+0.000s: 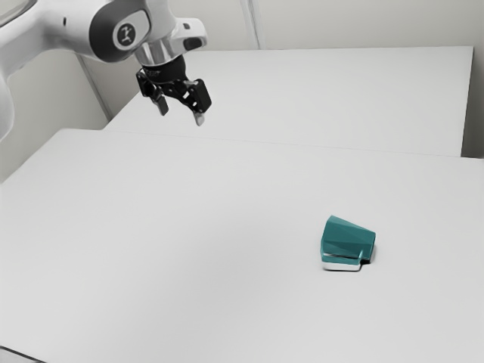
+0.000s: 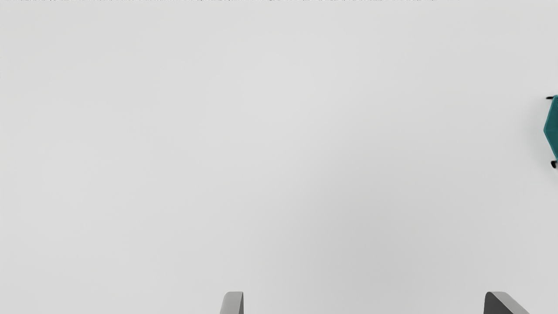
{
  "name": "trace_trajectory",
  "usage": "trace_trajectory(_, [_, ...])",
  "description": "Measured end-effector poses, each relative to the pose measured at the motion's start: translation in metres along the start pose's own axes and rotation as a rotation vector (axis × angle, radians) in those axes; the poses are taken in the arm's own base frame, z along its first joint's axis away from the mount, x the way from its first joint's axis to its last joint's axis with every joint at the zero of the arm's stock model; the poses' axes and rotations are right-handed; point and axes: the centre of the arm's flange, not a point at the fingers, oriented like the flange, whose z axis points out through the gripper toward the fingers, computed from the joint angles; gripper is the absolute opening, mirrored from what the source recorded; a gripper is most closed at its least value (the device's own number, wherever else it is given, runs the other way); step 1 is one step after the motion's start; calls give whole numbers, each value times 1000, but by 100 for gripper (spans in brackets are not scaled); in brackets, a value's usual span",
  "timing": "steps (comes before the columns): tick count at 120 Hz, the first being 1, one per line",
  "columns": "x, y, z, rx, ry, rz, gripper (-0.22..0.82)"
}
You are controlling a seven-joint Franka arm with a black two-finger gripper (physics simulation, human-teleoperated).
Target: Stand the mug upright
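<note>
Mug [image 1: 348, 238] on its side on table [image 1: 189, 242], well apart fr. my gripper [image 1: 181, 115], spread open, empty. Prob. light, stiff, a bit slick; I'd grasp across body w/ even squeeze.

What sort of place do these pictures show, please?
It looks like a simulated robot test room: a white robot arm reaches over a plain white table holding a teal mug, with bare pale walls behind.
</note>
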Motion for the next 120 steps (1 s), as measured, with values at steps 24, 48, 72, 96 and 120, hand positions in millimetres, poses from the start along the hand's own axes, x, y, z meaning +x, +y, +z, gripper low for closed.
trace_trajectory(24, [1, -9, 7, -20, 13, -34, 60])
trace_trajectory(48, [23, 5, 82, -176, -82, -86, 60])
trace_trajectory(72, [42, 64, 172, -496, -171, -206, 60])
trace_trajectory(96, [44, 109, 236, -747, -278, -373, 60])
trace_trajectory(120, [32, 145, 292, -839, -375, -479, 60])
